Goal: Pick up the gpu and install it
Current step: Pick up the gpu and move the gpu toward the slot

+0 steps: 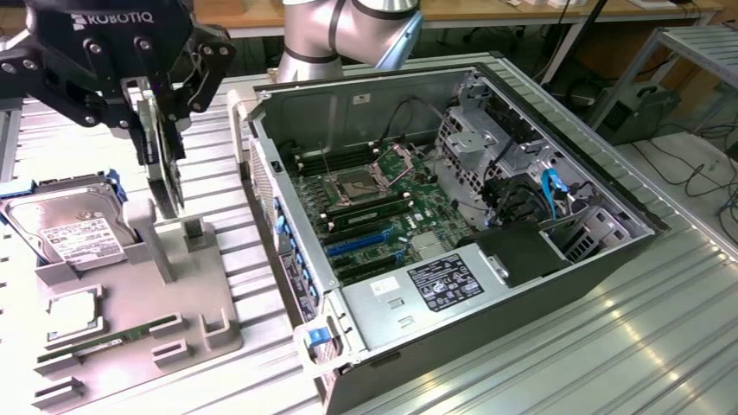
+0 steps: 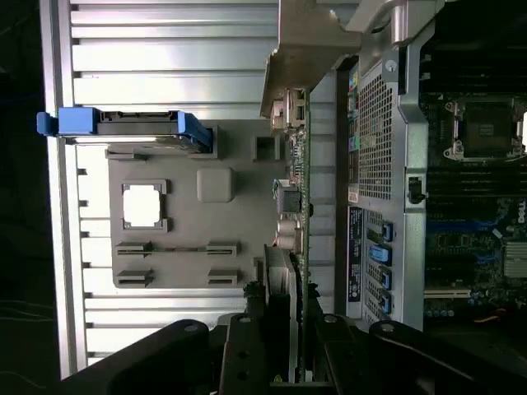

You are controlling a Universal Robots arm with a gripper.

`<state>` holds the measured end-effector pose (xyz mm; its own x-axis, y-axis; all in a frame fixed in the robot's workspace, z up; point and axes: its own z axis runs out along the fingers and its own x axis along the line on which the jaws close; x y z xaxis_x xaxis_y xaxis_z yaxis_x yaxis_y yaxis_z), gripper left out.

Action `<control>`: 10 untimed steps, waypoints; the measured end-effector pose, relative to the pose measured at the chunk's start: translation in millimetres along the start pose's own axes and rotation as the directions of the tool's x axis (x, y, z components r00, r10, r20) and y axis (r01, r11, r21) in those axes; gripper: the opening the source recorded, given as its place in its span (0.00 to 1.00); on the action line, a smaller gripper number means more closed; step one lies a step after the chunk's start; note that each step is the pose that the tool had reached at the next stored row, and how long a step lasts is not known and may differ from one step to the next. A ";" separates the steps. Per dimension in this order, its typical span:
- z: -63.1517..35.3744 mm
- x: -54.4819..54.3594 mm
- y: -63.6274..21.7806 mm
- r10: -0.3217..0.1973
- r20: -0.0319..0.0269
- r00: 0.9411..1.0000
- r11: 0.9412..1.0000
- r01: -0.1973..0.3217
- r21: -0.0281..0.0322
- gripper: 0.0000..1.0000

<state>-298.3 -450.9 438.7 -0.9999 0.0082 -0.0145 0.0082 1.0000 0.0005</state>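
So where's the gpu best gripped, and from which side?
Pinch the gpu across its two flat faces at the upper edge, coming from above, as the gripper has it now. The card stands on edge with its thin side up, so only the faces offer a flat hold, and that spot is clear of the bracket.

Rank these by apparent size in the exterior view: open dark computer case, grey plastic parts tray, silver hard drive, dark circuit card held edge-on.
1. Open dark computer case.
2. Grey plastic parts tray.
3 and 4. Silver hard drive and the dark gpu card: unranked; the card shows edge-on, nearer the camera.
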 end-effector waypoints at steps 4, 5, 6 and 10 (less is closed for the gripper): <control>-24.1 -0.4 0.0 -0.043 0.000 0.999 0.999 0.043 0.000 0.28; -23.9 -0.4 0.0 -0.078 0.000 0.997 0.997 0.078 -0.001 0.28; -23.1 -0.5 0.0 -0.141 0.000 0.990 0.990 0.141 -0.002 0.28; -22.7 -7.2 0.1 -0.136 0.000 0.991 0.991 0.136 -0.002 0.28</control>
<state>-291.4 -450.9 461.4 -0.9917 -0.1276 -0.0144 -0.1276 0.9918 0.0004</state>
